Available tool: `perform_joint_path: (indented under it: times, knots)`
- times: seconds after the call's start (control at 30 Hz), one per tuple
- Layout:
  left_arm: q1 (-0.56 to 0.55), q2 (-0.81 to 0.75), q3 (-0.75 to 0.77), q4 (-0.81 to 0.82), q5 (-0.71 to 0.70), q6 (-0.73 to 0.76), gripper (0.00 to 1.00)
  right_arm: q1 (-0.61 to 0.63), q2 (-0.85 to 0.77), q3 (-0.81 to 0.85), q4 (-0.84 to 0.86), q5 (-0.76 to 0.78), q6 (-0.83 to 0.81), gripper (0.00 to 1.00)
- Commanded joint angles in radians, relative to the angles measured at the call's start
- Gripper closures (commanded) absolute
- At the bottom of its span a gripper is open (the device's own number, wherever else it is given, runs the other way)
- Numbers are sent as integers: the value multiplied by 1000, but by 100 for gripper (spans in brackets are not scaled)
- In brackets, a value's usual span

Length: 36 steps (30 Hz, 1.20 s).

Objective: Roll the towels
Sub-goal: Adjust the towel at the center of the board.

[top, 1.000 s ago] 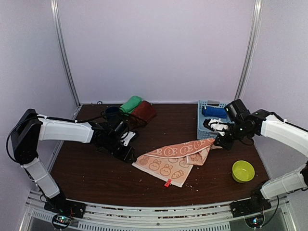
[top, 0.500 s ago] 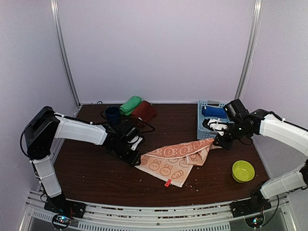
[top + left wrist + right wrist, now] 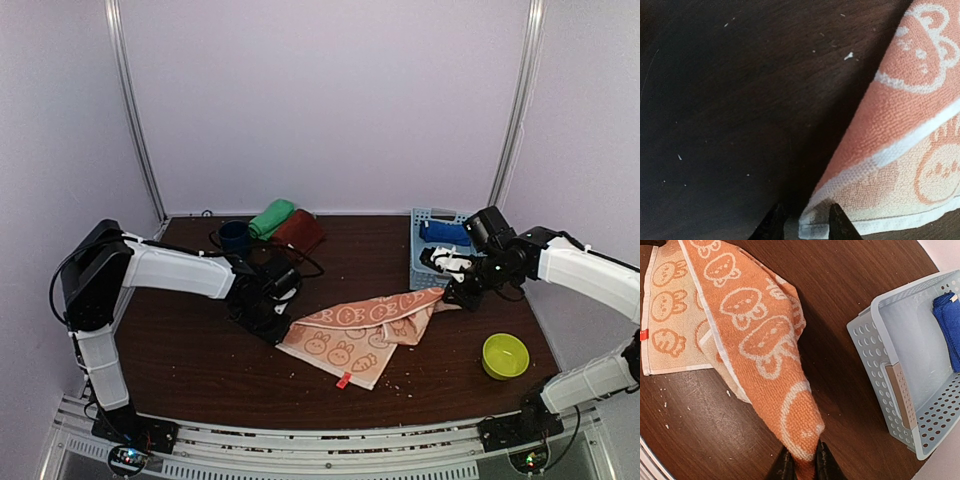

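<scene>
**A:** While the right gripper (image 3: 801, 461) pinches one corner of the orange towel (image 3: 365, 325) and holds it up just beside the basket (image 3: 418, 256), what should the other arm do?

**B:** The left gripper (image 3: 805, 223) sits low on the table (image 3: 180, 350), jaws apart, straddling the towel's left corner. As far as I can see, nothing is clamped there yet. I'd close it on the full thickness of the hem, not just the top layer.

**A:** And where does the cloth lie overall?

**B:** It lies mid-table, partly folded over itself. One end rises toward the right gripper and the rest is flat on the wood.

**A:** What makes this step go well?

**B:** Get a firm bite on that corner. Then draw the arms apart so the towel spreads flat and square before any rolling. I think a doubled or wrinkled start would give a lopsided roll.

**A:** Any risks?

**B:** The fingertips are right at the wood, so they could push the corner away instead of catching it. The right side should also pull clear of the basket wall.

**A:** And the others?

**B:** The green towel (image 3: 272, 217) and maroon towel (image 3: 298, 232) look rolled, at the back by the mug (image 3: 235, 238). The blue towel (image 3: 445, 233) is in the basket.
</scene>
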Motion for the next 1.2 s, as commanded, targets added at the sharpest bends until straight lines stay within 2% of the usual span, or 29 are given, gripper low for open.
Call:
perform_joint_path:
  times: [0.0,0.13,0.2,0.3,0.4,0.53,0.73,0.83,0.9,1.0,1.17]
  knots:
    - [-25,31,-1,-92,-2,-22,68,-1,6,32,20,3,10,83]
    - [-64,61,31,-90,6,-35,68,-1,7,37,24,-7,13,83]
    - [-76,95,42,-98,10,-33,72,-1,8,37,27,-13,13,83]
    - [-84,132,29,-107,-21,-29,86,-1,11,48,23,-25,19,83]
    - [-71,81,4,-89,-75,-21,100,-1,22,80,35,-34,40,84]
    - [-7,-29,76,-157,-211,13,100,-1,92,204,58,-15,116,86]
    - [64,-281,338,-292,-476,114,100,-16,128,417,66,7,137,91]
    - [64,-360,469,-341,-482,186,100,-19,104,504,36,-24,123,94]
    - [64,-392,501,-375,-427,196,100,-20,73,503,30,-81,125,94]
    - [63,-424,438,-405,-337,157,100,-18,39,412,40,-195,119,91]
    - [59,-522,177,-333,-224,98,100,38,78,316,0,-261,71,84]
